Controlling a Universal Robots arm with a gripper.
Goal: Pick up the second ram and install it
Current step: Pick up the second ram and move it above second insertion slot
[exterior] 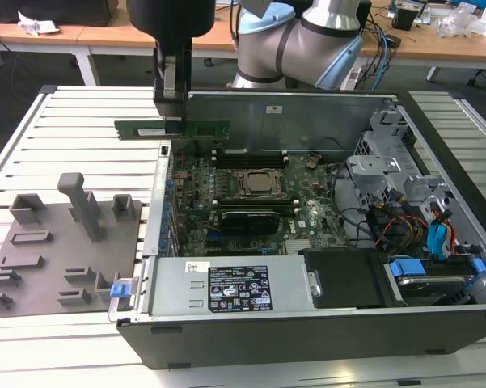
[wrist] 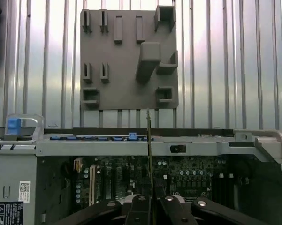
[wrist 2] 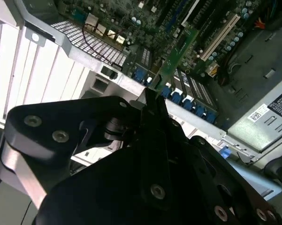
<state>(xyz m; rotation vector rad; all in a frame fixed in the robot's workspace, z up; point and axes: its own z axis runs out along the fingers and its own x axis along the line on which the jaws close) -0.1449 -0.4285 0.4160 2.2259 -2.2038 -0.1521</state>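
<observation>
Fingers are clamping the second ram (exterior: 204,128), pinched near its middle. My gripper (exterior: 174,121) is hanging in the air at the far corner of the open computer case (exterior: 307,343), on the exterior view's left.

The stick is lying level, long edge down. One green end is sticking out toward the slatted table (exterior: 81,121), the other over the inside of the case. It is touching nothing but my fingers.

In the second wrist view, my gripper (wrist 2: 152,96) is showing the ram's flat green face at a slant. The stick is reaching out above the case wall and the blue ports along the board's edge.

In the first wrist view, my gripper (wrist: 151,199) is holding the ram (wrist: 148,136) as a thin upright line. That line is crossing the case wall, with the motherboard (wrist: 178,176) on one side and the gray holder plate (wrist: 126,70) on the other.

Inside the case, the CPU socket (exterior: 261,184) is sitting near the board's middle. The black-shrouded card (exterior: 247,220) is lying just beside it, on the near side. The holder plate (exterior: 65,271) is resting on the table beside the case, on the exterior view's left. My arm (exterior: 307,40) is rising behind the case.
</observation>
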